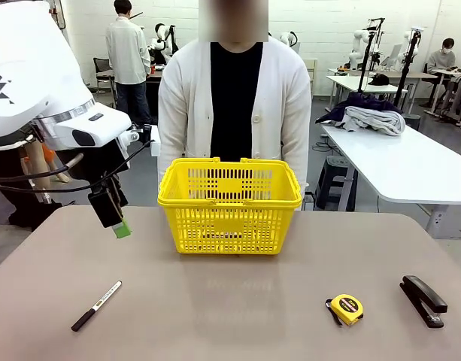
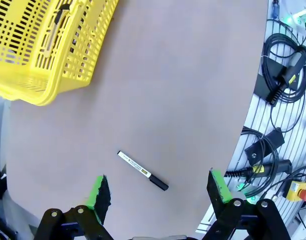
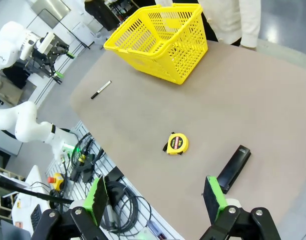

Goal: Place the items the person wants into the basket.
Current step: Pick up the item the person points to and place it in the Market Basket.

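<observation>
The yellow basket (image 1: 230,207) stands at the table's far middle, in front of the person (image 1: 234,98) in a white cardigan. A small yellow-and-black tape measure (image 1: 346,308) lies at the front right; from the right wrist it sits (image 3: 176,143) ahead of my open right gripper (image 3: 155,195), which hangs high over the table's edge with nothing in it. My left gripper (image 1: 113,214) hovers open and empty above the table's left side. Its own view (image 2: 157,176) looks down on a white-barrelled, black-capped marker (image 2: 143,171), with the basket (image 2: 48,45) at the upper left.
The marker (image 1: 96,305) lies at the front left. A black stapler (image 1: 423,299) rests at the front right, beside the tape measure. Cables and an emergency-stop box (image 2: 297,190) sit beyond the table's edge. A white table (image 1: 410,165) with clothes stands behind on the right.
</observation>
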You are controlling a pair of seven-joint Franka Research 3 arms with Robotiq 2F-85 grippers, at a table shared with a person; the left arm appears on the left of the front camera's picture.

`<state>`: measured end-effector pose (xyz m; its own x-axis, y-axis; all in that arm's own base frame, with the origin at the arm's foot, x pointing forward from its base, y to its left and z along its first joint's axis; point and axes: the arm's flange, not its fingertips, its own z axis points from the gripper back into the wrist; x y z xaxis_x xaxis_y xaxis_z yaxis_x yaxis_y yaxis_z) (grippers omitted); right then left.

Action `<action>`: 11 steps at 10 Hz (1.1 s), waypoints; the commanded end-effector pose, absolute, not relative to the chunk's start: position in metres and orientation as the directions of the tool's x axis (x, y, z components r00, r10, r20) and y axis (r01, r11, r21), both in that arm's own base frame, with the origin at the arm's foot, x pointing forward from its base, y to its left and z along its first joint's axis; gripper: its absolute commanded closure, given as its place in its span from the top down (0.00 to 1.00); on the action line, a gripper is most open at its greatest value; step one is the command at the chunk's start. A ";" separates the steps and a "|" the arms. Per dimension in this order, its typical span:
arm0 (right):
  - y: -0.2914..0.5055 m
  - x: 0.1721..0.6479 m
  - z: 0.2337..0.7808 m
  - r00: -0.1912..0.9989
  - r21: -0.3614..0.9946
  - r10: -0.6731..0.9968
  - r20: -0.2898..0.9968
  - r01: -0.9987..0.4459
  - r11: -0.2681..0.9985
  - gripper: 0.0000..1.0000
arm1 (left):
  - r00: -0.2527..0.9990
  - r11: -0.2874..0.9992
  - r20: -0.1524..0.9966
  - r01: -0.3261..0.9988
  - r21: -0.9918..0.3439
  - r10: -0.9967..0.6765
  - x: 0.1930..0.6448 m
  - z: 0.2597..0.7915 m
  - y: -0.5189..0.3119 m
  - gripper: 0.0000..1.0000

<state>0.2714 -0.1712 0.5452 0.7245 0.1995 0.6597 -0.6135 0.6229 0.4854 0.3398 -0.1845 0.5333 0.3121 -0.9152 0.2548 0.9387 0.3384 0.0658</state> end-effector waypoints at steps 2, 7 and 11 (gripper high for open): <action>-0.171 0.273 0.545 0.709 0.485 0.193 0.678 -0.629 0.608 1.00 | 0.308 0.336 0.257 0.939 0.073 -0.916 0.336 0.536 -0.185 1.00; -0.171 0.273 0.545 0.709 0.485 0.193 0.678 -0.629 0.608 1.00 | 0.260 0.267 0.533 0.961 -0.065 -0.805 0.351 0.576 -0.085 1.00; -0.171 0.273 0.545 0.709 0.485 0.193 0.678 -0.629 0.608 1.00 | 0.254 0.257 0.768 0.959 -0.120 -0.588 0.355 0.607 0.053 1.00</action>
<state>0.2712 -0.1716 0.5452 0.7246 0.1988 0.6598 -0.6131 0.6232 0.4856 0.3475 0.0438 0.6108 0.2426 -0.6246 0.7423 0.9598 0.2661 -0.0897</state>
